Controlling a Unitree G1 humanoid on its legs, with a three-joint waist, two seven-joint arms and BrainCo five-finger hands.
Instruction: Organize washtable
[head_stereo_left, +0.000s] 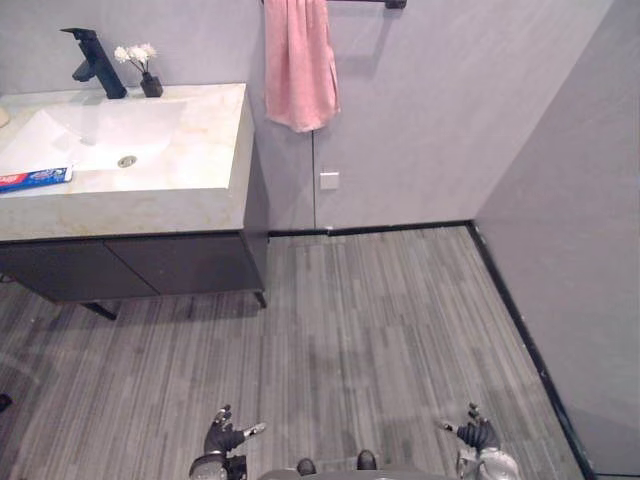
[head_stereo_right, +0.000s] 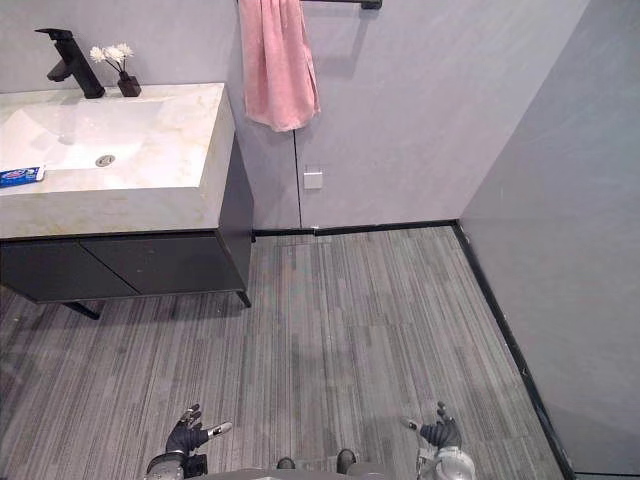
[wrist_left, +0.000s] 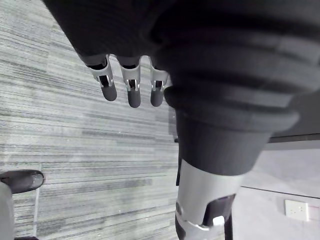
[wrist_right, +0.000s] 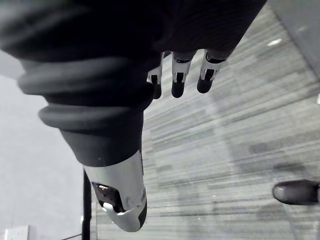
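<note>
A marble washtable (head_stereo_left: 215, 150) with a white basin stands at the far left. A blue and red toothpaste tube (head_stereo_left: 33, 179) lies on its front left rim. A black faucet (head_stereo_left: 95, 62) and a small dark vase of white flowers (head_stereo_left: 147, 68) stand at the back. My left hand (head_stereo_left: 222, 436) hangs low over the floor, far from the table, fingers (wrist_left: 131, 87) relaxed and holding nothing. My right hand (head_stereo_left: 476, 433) hangs the same way at the lower right, fingers (wrist_right: 178, 80) loose and empty.
A pink towel (head_stereo_left: 298, 62) hangs from a rail on the back wall, right of the washtable. A dark cabinet (head_stereo_left: 140, 265) sits under the counter. A grey wall (head_stereo_left: 580, 230) closes the right side. Grey plank floor (head_stereo_left: 370, 320) lies between me and the table.
</note>
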